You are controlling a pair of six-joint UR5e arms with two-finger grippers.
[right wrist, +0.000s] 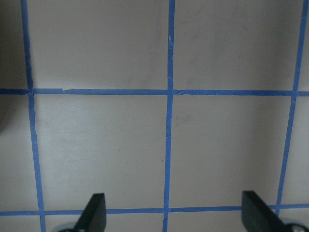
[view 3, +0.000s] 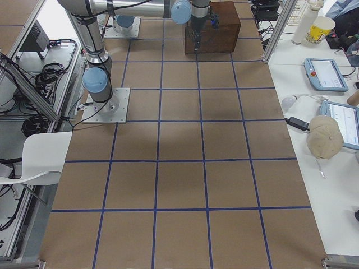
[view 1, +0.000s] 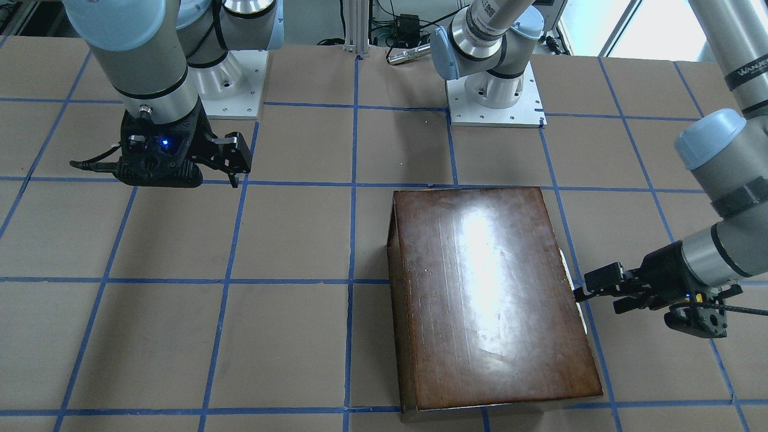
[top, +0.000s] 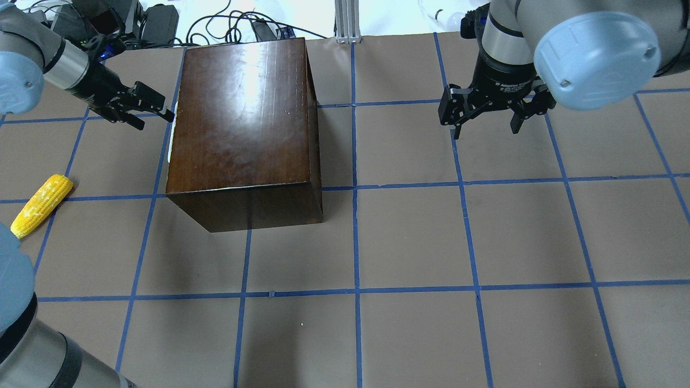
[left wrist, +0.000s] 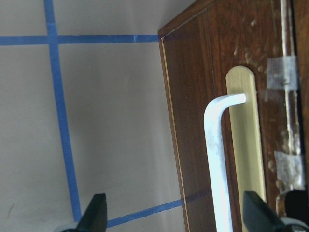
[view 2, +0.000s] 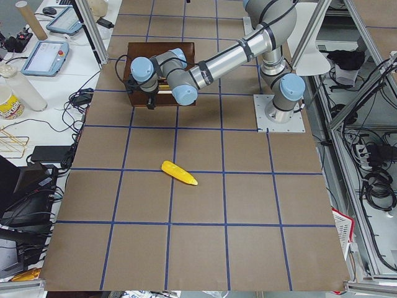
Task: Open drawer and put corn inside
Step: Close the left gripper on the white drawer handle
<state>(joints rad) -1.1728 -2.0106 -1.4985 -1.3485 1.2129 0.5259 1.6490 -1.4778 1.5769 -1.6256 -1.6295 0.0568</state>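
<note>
The glossy dark-brown box (top: 242, 118) stands on the table's left half. Its drawer is closed. The left wrist view shows the drawer's dark front panel (left wrist: 193, 121) with a white bar handle (left wrist: 215, 159) over a brass plate. My left gripper (top: 156, 110) is open and empty. It hovers just off that front, with its fingers (left wrist: 94, 215) either side of the handle's line and not touching it. It also shows in the front-facing view (view 1: 585, 289). The yellow corn (top: 42, 205) lies on the table left of the box, nearer the robot. My right gripper (top: 485, 126) is open and empty over bare table.
The table is brown with a blue tape grid. The two arm bases (view 1: 495, 102) (view 1: 231, 90) stand at the robot's edge. Cables (top: 242, 21) and an aluminium post (top: 347, 21) sit beyond the far edge, behind the box.
</note>
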